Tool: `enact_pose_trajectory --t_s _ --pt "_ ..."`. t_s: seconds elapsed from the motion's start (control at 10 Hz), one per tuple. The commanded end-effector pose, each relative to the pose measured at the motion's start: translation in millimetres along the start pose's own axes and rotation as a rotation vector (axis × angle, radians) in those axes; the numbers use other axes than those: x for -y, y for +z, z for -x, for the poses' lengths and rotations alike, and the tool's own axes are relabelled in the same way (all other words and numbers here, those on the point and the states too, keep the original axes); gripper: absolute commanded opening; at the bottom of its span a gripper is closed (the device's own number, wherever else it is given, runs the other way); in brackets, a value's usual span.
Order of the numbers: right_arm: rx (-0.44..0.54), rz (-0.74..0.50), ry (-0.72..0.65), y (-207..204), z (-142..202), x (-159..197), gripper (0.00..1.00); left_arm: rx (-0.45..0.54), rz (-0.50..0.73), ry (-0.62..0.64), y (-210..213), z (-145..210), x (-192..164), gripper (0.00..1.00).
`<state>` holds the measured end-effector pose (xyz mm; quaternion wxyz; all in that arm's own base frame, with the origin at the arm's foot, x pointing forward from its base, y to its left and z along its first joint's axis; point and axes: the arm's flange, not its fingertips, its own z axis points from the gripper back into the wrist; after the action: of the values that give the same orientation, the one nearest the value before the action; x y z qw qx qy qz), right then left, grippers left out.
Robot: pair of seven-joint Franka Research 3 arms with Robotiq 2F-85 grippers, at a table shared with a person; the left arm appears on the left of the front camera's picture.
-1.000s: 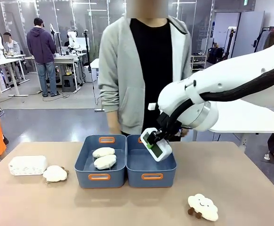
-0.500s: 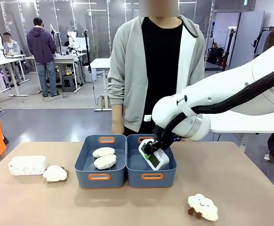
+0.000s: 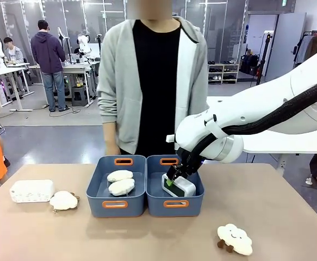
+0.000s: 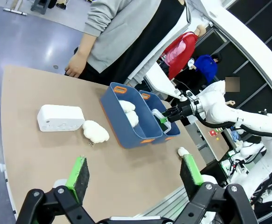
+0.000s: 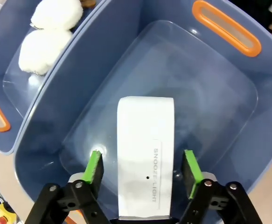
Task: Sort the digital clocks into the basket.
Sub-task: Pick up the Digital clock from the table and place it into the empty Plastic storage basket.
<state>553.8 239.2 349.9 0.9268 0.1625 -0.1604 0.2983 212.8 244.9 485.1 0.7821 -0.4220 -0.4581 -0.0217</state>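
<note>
One digital clock (image 5: 145, 154) lies in the right blue basket (image 5: 215, 93), its white "SNOOZE/LIGHT" face turned up. My right gripper (image 5: 142, 163) straddles it, open, with a strip of blue floor showing between each green pad and the clock's sides. From the front, this gripper (image 3: 171, 182) dips into the right basket (image 3: 154, 206) over the clock (image 3: 180, 186). The second clock (image 3: 32, 190) rests at the table's left end, also visible as a white block (image 4: 60, 118). My left gripper (image 4: 136, 172) hangs open high above the table with nothing between its fingers.
The twin left tub (image 3: 95, 201) holds two fluffy white toys (image 3: 120, 182). Another fluffy toy (image 3: 64, 200) lies beside the second clock, and a cloud toy (image 3: 235, 239) sits at the front right. A person (image 3: 147, 81) stands close behind the tubs.
My right gripper lowered the clock from above the right basket onto its floor, and its pads now stand apart from the clock. The person shifted to the left.
</note>
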Motion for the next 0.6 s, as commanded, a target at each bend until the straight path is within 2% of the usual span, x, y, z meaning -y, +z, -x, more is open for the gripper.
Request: enact_pose_trajectory --t_s 0.0,0.2,0.3,0.5 --pt "0.002 0.007 -0.018 6 2 -3 1.0 0.001 -0.003 -0.004 1 -1 1 1.0" --pt "0.016 -0.013 -0.005 15 13 0 1.0 0.001 -0.003 -0.004 1 -1 1 1.0" --pt "0.007 -0.001 0.001 4 -2 -2 1.0 0.001 -0.003 -0.004 1 -1 1 1.0" --pt "0.007 -0.001 0.001 4 -2 -2 1.0 0.001 -0.003 -0.004 1 -1 1 1.0"
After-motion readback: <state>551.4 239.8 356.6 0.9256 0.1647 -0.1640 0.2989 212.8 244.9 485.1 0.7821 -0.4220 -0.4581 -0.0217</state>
